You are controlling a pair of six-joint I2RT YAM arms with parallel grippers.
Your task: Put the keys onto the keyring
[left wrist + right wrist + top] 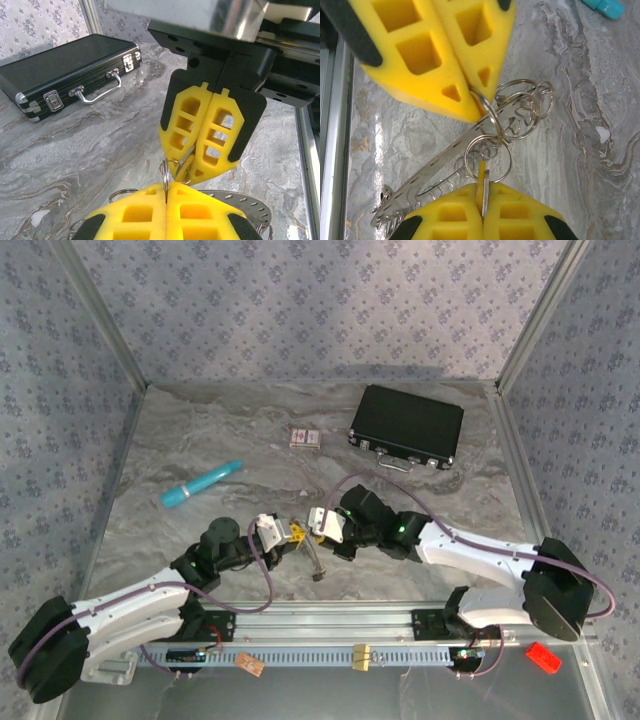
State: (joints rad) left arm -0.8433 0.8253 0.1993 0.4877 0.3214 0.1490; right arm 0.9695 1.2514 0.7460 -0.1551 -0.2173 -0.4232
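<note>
The table (200, 440) is grey marble-patterned with paler and brownish veins. The walls (300, 300) carry pale lilac-grey wallpaper dotted with small flowers. At the far right is a black case (406, 426) with silver edging and latches, left of it a small red-and-white box (305, 438), and further left a teal stick (201, 484). The left tool (296, 533) and right tool (316, 532) have bright yellow fingers backed in black, on white-and-black arms (130, 605) with purple cables (372, 478). The keyring (492, 145) is shiny silver. The key (482, 185) shows yellow beside grey.
</note>
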